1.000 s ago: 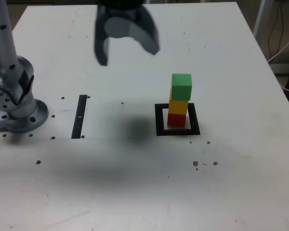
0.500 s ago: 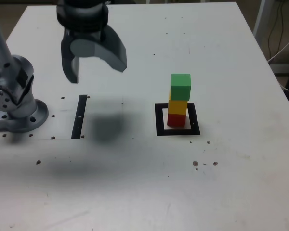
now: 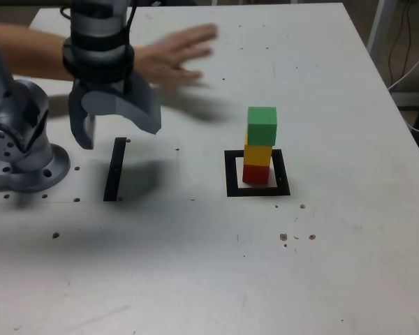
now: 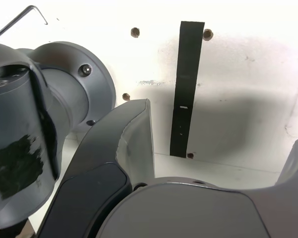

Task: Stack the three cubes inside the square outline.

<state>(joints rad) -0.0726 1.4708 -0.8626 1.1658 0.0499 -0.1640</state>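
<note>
While the fingers (image 3: 115, 122) hang spread wide with nothing between them, they sit above the narrow black strip (image 3: 115, 167) on the table (image 3: 195, 265), close beside the arm's grey base (image 3: 24, 157). Wrist view agrees: one dark finger (image 4: 131, 144) in the foreground, the strip (image 4: 186, 84) on the white surface directly beneath, bare table between the finger and its partner.

Outward from the fingers, toward the exterior view's right and well apart from them: the square outline (image 3: 257, 190). Inside it stand the three cubes as one column: red cube (image 3: 256, 173) at the bottom on the white centre, yellow cube (image 3: 258, 153) on it, green cube (image 3: 262, 125) on top. Green sits slightly offset toward the exterior view's right relative to yellow, but the column stands upright and nothing touches it.

Behind the fingers, farther across the table: a person's hand (image 3: 171, 56), motion-blurred, open palm, reaching in from the exterior view's left. Clear of the column.

Judgement: stacking step looks done; all three cubes are inside the frame. Step in hand reads as retreat or parking near the base. Next move calls for nothing on the cubes, only keeping the arm away from the tower. Risk: the hand could knock the offset green cube.
</note>
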